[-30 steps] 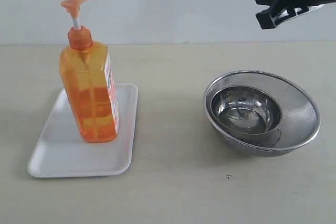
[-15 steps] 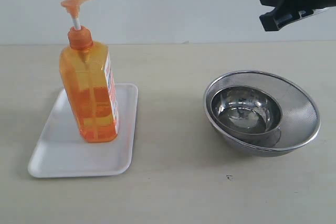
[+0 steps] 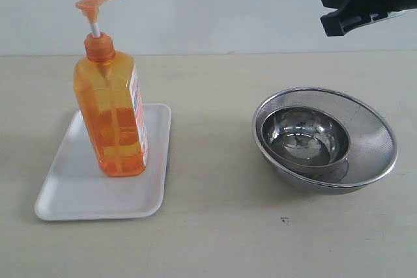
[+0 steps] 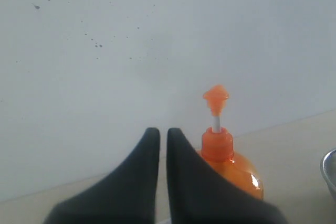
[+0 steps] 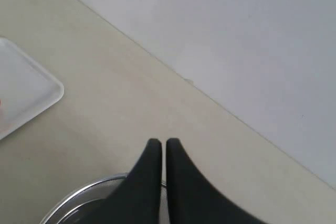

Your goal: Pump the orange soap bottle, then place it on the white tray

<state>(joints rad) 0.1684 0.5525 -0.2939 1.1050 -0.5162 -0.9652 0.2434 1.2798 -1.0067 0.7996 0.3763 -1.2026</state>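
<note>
The bottle (image 3: 112, 118) stands upright on the tray (image 3: 78, 193), its base inside the rim and nearer the tray's right edge than its left in the exterior view. Placement looks done. Whether the pump head (image 3: 98, 1) got pressed cannot be told, as it sits fully raised on its stem.

The left end effector (image 4: 158, 131) is closed and empty, with its tips pointing past the bottle, to the left of its collar. The right end effector (image 3: 324, 12) is also closed and empty, high above the bowls (image 3: 324, 138) and well apart from the bottle.

What remains is probably a clean retreat. The bottle is tall on a narrow base, so a sideways brush would likely tip it. The left arm should draw back along its own line, not sweep across.

There is bare surface between the tray and the bowls, and more in front of both. The tray's near half is also free.
</note>
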